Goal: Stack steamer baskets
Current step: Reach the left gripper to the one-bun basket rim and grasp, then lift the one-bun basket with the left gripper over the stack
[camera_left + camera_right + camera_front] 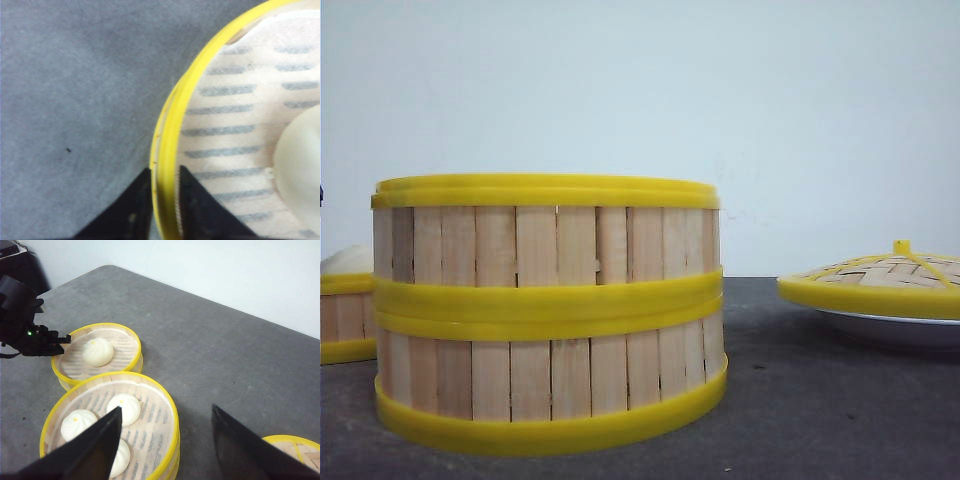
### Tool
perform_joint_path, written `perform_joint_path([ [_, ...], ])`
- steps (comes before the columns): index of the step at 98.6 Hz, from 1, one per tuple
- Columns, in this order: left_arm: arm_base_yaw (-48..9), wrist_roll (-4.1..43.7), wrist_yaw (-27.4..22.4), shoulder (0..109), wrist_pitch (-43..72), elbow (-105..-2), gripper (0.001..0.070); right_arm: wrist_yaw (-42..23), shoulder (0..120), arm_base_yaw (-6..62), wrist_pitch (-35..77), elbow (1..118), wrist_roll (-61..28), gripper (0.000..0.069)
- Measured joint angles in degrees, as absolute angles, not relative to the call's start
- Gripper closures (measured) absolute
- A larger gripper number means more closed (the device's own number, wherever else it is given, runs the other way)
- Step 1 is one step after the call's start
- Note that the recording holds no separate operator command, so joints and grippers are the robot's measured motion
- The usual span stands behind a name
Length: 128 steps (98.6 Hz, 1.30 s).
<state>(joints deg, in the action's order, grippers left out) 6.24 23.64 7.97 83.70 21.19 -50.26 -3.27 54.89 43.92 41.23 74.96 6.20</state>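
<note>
Front view: two steamer baskets [550,310] of pale wooden slats and yellow rings stand stacked upright on the grey table [820,420]; a third basket [345,305] sits just beside the stack.

Left wrist view: the left pincer [164,200] is closed narrowly on the third basket's yellow rim.

Right wrist view: the right pincer [165,450] hangs wide open above the stack, holding nothing; buns [125,407] lie inside.

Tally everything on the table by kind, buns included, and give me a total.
Steamer baskets: 3 (two stacked, one apart)
Buns: 4 visible ()
Woven lid: 1
White plate: 1
Total: 9
</note>
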Motion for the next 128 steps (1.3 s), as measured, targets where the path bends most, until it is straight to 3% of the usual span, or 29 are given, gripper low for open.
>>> perform_joint_path([
  [31, 6.2, 25.2, 8.1, 84.7, 20.9, -50.7, 0.0676, -3.3, 54.9, 43.9, 41.3, 75.0, 6.2, 0.0348],
  [67, 7.0, 25.3, 4.2, 85.3, 22.9, -52.5, 0.0678, -3.2, 54.9, 43.9, 41.3, 75.0, 6.2, 0.0348],
  [91, 8.1, 23.5, -2.9, 84.1, 29.0, -61.5, 0.0679, -5.5, 53.3, 43.9, 41.8, 75.0, 6.2, 0.0348],
  [114, 8.8, 19.2, -5.2, 79.8, 36.9, -74.1, 0.0679, -6.1, 50.3, 43.9, 43.2, 75.0, 6.2, 0.0348],
  [128, 8.7, 16.0, -14.2, 79.1, 44.5, -82.8, 0.0679, -6.1, 48.6, 43.9, 44.5, 75.0, 6.2, 0.0348],
])
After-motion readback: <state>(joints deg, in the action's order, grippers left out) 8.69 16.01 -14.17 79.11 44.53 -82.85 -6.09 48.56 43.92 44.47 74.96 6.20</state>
